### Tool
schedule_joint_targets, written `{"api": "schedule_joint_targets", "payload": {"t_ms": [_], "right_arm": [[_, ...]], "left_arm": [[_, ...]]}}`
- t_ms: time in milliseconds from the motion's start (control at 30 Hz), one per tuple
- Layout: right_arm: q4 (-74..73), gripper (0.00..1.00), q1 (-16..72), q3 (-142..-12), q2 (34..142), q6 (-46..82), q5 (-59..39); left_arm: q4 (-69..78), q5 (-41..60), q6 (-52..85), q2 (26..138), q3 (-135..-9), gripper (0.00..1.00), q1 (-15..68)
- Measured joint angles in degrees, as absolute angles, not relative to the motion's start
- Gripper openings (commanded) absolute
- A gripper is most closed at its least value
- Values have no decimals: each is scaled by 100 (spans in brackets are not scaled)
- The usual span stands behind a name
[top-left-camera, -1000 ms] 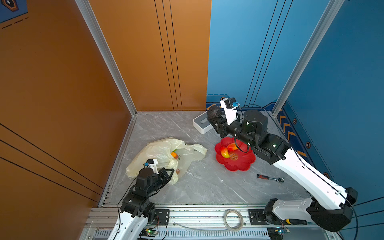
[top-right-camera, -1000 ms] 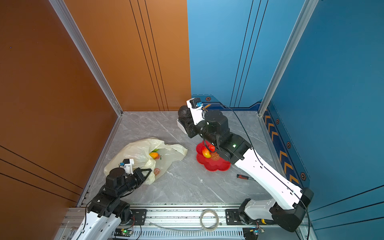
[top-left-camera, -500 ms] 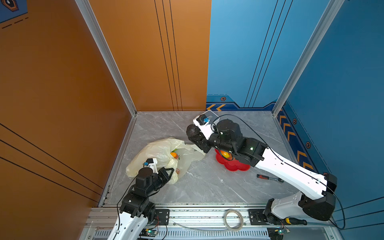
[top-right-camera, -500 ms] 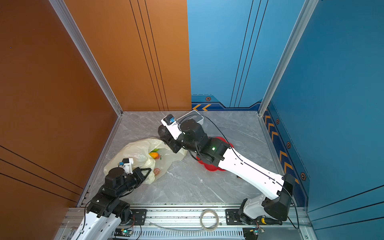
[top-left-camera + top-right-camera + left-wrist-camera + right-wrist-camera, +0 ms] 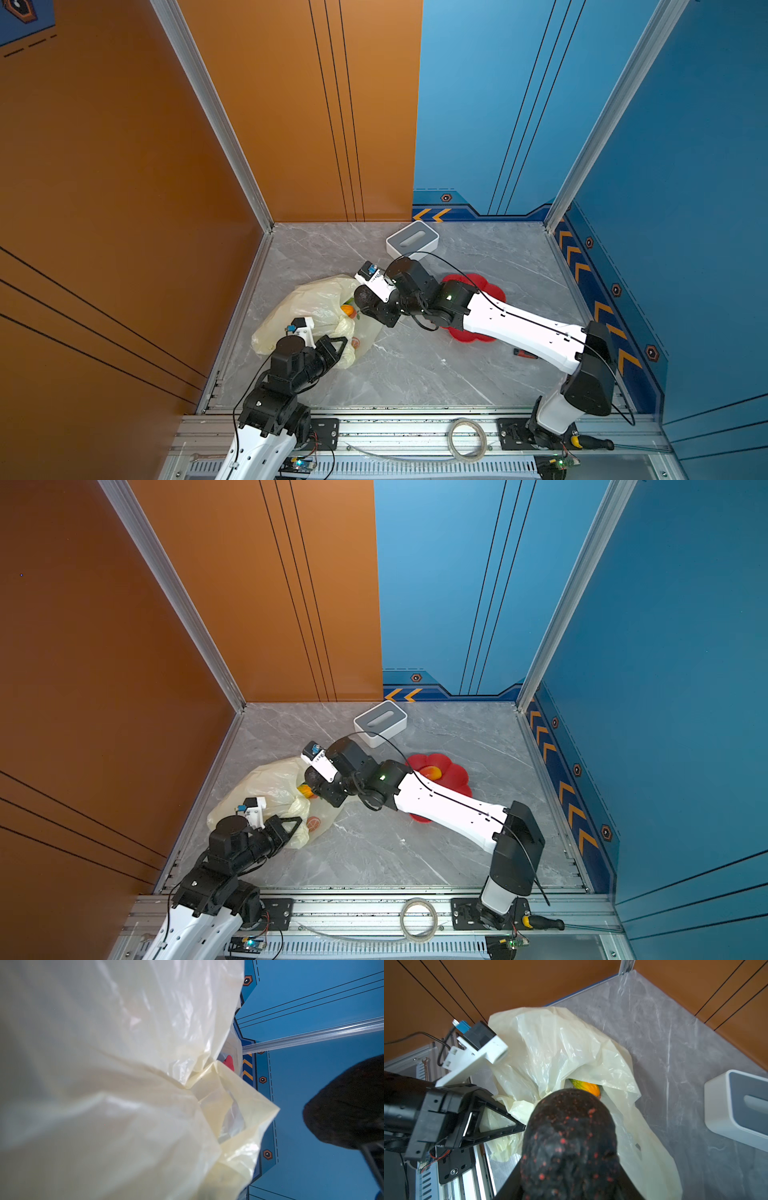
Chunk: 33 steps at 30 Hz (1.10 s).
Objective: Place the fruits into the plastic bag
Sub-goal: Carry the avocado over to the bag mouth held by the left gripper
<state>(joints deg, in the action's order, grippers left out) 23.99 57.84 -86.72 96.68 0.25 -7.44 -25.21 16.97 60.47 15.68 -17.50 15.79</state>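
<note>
**In both top views**, the plastic bag [image 5: 307, 309] lies crumpled at 8 o'clock on the marble floor, its mouth facing 3 o'clock. The left gripper [image 5: 340, 343], reaching in from 6 o'clock, is closed tight on the bag's near rim. The right gripper [image 5: 371, 308], stretched across from 4 o'clock, is clamped on a dark avocado [image 5: 364, 297] at the mouth, just beside a mango [image 5: 348, 310] already inside. The red dish [image 5: 455, 771] sits at 3 o'clock of the bag, with a second mango [image 5: 432, 773] on it. A white-and-grey box [image 5: 411, 241] stands at 12 o'clock.

**Left wrist view:** bag film fills most of the frame. The avocado hangs clear of the rim, and the left jaws themselves are out of sight.

**Right wrist view:** the avocado sits between the dark jaws, over the opening. The mango peeks from under a sagging fold, and the left gripper's fingers [image 5: 500, 1124] pinch bunched film.

The risk from here is that low fold. Let go too early, the avocado could land on the lip and roll onto the floor. The thin film could also slip from the pinch and close the mouth.

No writing can be read. The bag's orange print [image 5: 355, 342] and the lettering on the right wrist camera mount are too small, and the walls carry only chevrons and hexagon badges.
</note>
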Motion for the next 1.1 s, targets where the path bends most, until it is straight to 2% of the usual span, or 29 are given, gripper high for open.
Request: {"api": "schedule_joint_targets", "payload": {"t_ms": [633, 1100], "right_arm": [[2152, 26, 5365, -8440, 10947, 821, -1413], [1319, 26, 5166, -8414, 11662, 2521, -1671]], "left_arm": [[-2644, 1697, 6047, 1520, -1815, 0, 1562], [-2646, 1699, 6049, 1520, -1826, 0, 1535]]}}
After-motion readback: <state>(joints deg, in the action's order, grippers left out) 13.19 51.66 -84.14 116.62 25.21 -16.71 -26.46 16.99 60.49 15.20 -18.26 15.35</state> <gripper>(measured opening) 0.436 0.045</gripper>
